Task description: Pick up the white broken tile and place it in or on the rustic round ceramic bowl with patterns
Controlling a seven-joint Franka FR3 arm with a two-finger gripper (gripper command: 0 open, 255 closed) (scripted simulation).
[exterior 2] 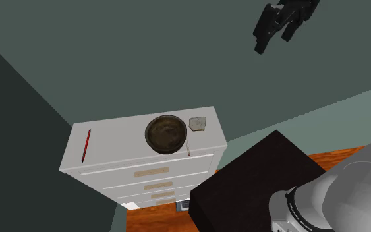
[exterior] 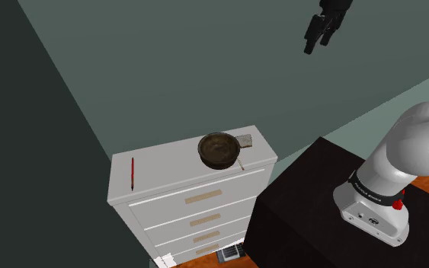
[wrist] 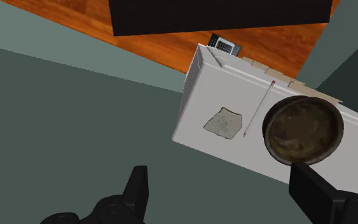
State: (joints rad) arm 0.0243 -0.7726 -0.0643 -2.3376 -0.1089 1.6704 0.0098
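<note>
Nothing done yet: your gripper [exterior: 317, 44] hangs high, jaws wide and empty; the tile [wrist: 224, 122] lies on the dresser [wrist: 228, 83] near the bowl [wrist: 303, 130].

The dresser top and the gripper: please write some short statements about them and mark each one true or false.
1. The tile lies inside the bowl. False: it lies on the dresser top, beside the bowl.
2. The gripper is open and holds nothing. True.
3. A red pencil lies on the dresser top, well apart from the bowl. True.
4. The gripper is touching the tile. False: it hangs high above the dresser, far from the tile.
</note>
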